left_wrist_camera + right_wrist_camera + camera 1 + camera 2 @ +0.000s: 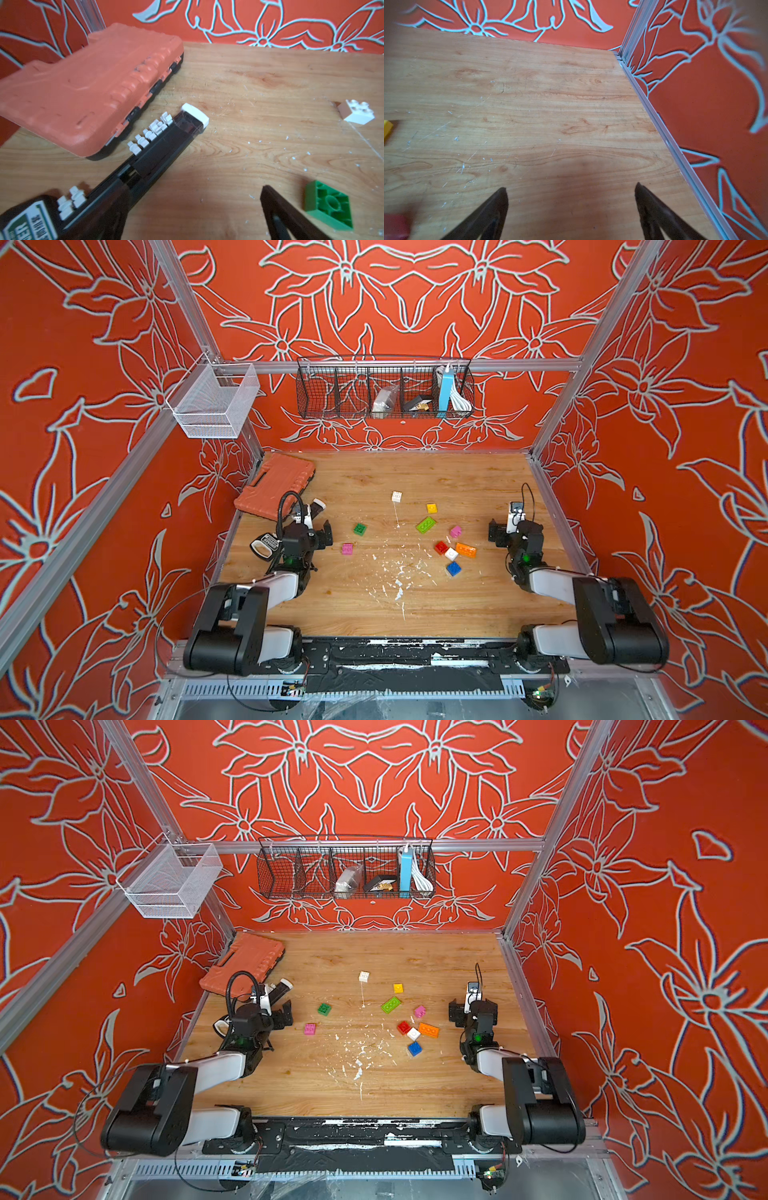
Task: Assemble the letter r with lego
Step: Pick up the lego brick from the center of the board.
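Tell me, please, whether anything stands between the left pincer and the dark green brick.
Nothing visible does. The left pincer is open and empty. Only bare table lies between it and the dark green brick, which sits alone, apart from the other bricks.

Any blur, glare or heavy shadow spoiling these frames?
Both top views: evenly lit, no glare on the table. Left wrist view: orange case soft, green brick crisp. Right wrist view: red blob at the edge defocused, soft shadow beyond the fingers.
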